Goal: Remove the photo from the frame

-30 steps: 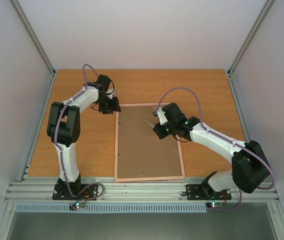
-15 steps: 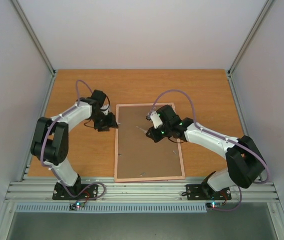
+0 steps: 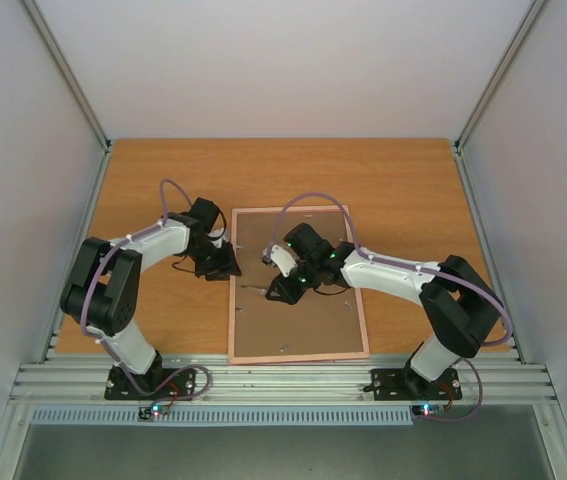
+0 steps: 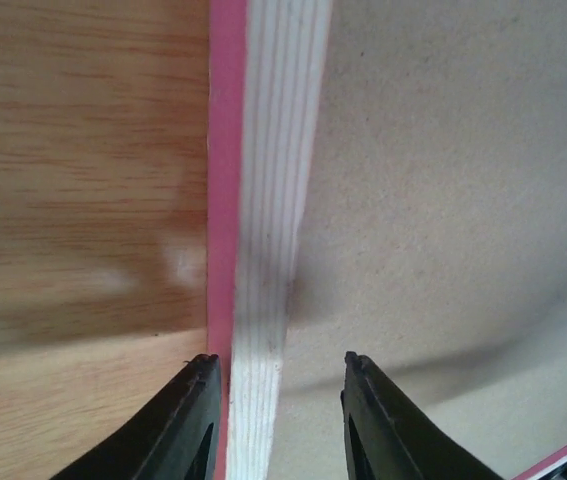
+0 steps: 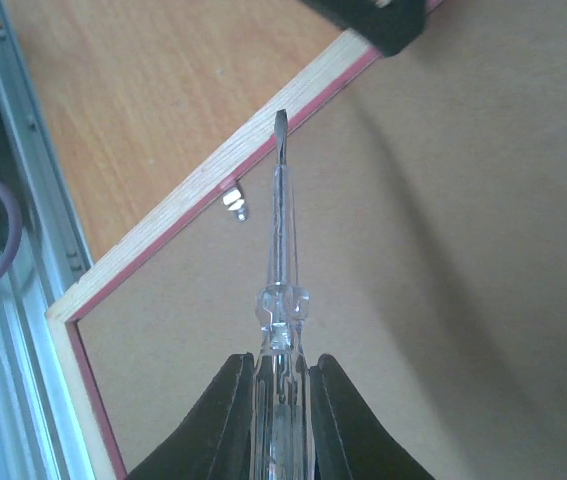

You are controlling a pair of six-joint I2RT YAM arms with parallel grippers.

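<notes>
The frame (image 3: pixel 232 325) lies face down on the wooden table, its brown back board (image 3: pixel 308 325) up. The photo is hidden under the board. My left gripper (image 3: pixel 225 268) is open at the frame's left side. In the left wrist view (image 4: pixel 281 362) its jaws straddle the pale rim (image 4: pixel 268 200), one finger over the table and one over the board (image 4: pixel 443 200). My right gripper (image 3: pixel 283 288) is shut on a clear-handled screwdriver (image 5: pixel 281 260). It also shows in the right wrist view (image 5: pixel 281 358); the screwdriver tip points at the left rim (image 5: pixel 163 240), next to a small metal tab (image 5: pixel 233 202).
Another metal tab (image 3: pixel 283 348) sits near the board's near edge. An aluminium rail (image 3: pixel 283 380) runs along the table's near edge and shows in the right wrist view (image 5: pixel 3 200). Grey walls enclose the table on three sides. The left gripper's finger (image 5: pixel 383 25) shows above the screwdriver tip.
My right gripper has carried the screwdriver leftward across the back board to the left rim. My left gripper has moved a little nearer along the frame's left side.
</notes>
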